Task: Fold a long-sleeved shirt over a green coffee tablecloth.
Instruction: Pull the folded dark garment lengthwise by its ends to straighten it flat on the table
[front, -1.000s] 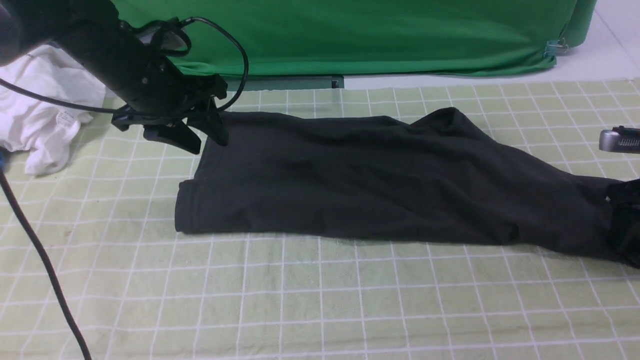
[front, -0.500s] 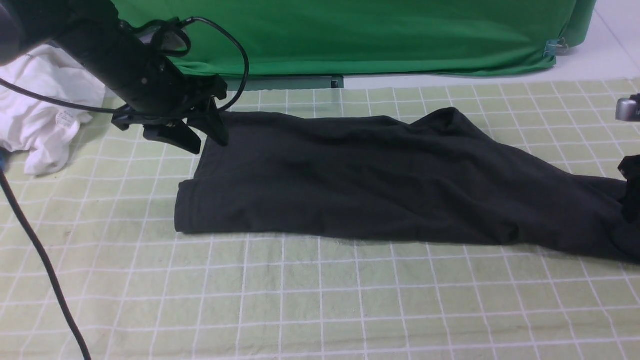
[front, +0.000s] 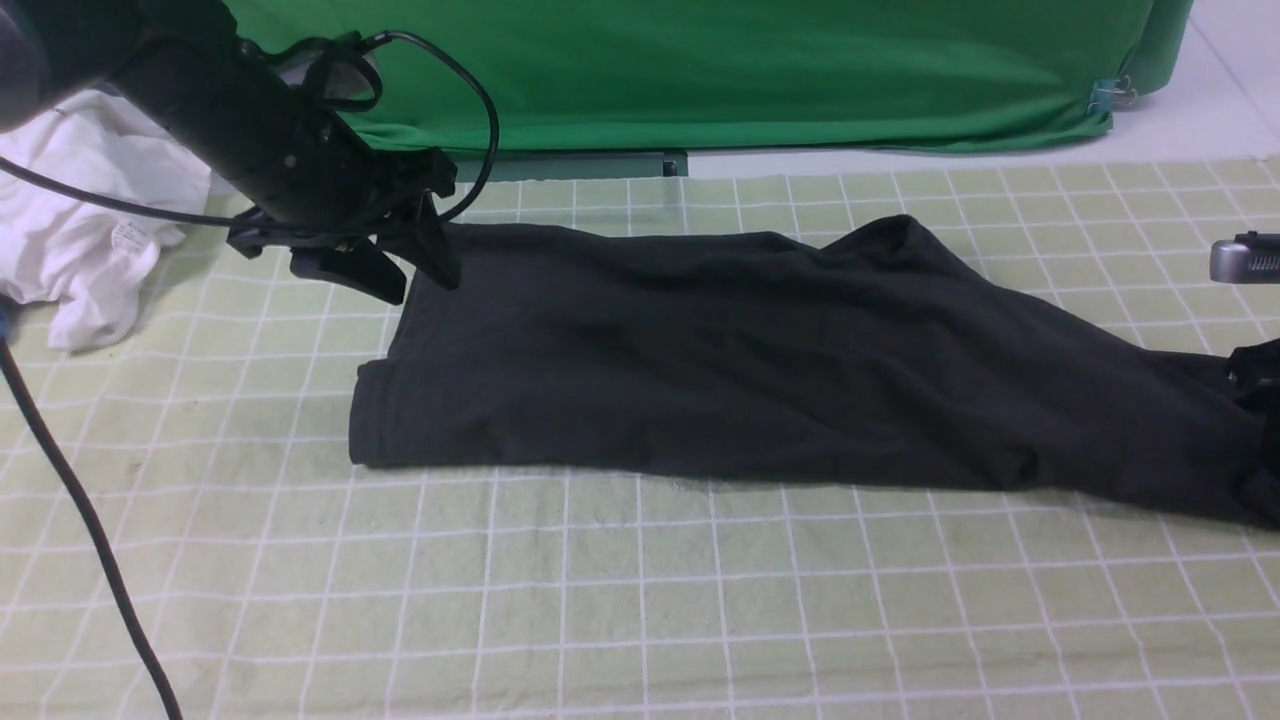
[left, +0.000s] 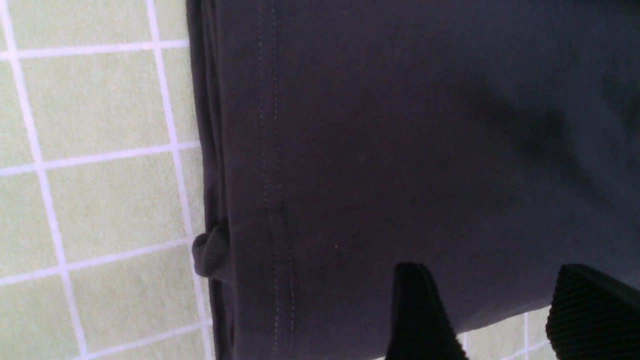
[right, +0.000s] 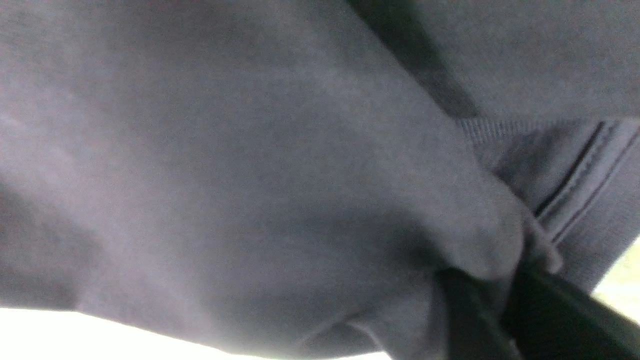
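Far right, mostly cut off, right fingers (right: 560, 312) pinch the long-sleeved shirt (front: 760, 360); left fingers (left: 420, 310) hang spread.

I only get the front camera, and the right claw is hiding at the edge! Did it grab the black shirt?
Observer: Yes. The right wrist view shows the right gripper pinching a bunched fold of the shirt.
Operator: And the left one?
Observer: In the left wrist view the left gripper is open over the shirt's corner, gripping nothing.
Operator: Is that edge neat?
Observer: Nearly; one little lump of cloth pokes out onto the tablecloth.
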